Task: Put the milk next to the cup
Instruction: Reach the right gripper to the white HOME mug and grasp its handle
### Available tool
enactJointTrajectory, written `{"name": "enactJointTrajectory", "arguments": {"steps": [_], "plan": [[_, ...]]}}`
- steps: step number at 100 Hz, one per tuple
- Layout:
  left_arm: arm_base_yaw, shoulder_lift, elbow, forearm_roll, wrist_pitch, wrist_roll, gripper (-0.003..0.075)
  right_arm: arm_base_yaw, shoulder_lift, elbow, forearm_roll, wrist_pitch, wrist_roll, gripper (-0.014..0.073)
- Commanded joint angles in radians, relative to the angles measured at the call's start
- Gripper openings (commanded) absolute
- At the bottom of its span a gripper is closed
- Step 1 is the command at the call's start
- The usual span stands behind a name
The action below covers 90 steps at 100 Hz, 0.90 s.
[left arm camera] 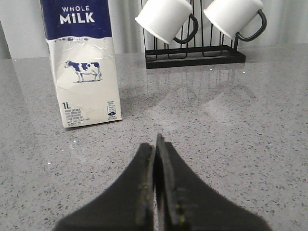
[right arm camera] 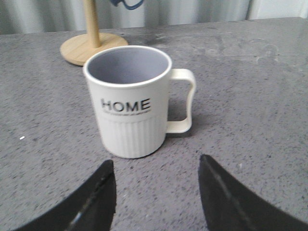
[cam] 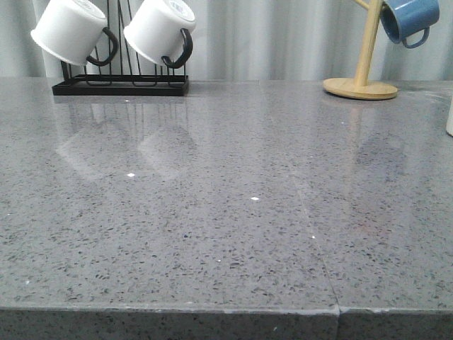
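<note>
The milk carton, white with a dark blue "WHOLE MILK" band and a cow picture, stands upright on the grey countertop in the left wrist view. My left gripper is shut and empty, a short way in front of the carton and apart from it. The cup, a white ribbed mug with "HOME" lettering and a white handle, stands upright in the right wrist view. My right gripper is open and empty just in front of it. In the front view the milk and both grippers are out of view; only a white sliver shows at the right edge.
A black wire rack holding two white mugs with black handles stands at the back left, also in the left wrist view. A wooden mug tree with a blue mug stands at the back right; its base is behind the cup.
</note>
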Motion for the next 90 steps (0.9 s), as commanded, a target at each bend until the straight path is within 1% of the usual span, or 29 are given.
{"name": "enactJointTrajectory", "arguments": {"steps": [1,37,57,90], "plan": [[-0.003,-0.029,0.062,0.0,-0.073,-0.009,-0.002,-0.035,0.056,-0.038,-0.006,-0.163,-0.007,0.0406],[-0.003,-0.029,0.062,0.0,-0.073,-0.009,-0.002,-0.13,0.33,-0.038,-0.006,-0.449,-0.007,0.0406],[-0.003,-0.029,0.062,0.0,-0.073,-0.009,-0.002,-0.133,0.467,-0.038,-0.006,-0.649,-0.008,0.0406],[-0.003,-0.029,0.062,0.0,-0.073,-0.009,-0.002,-0.133,0.672,-0.038,-0.006,-0.887,-0.008,0.0406]]}}
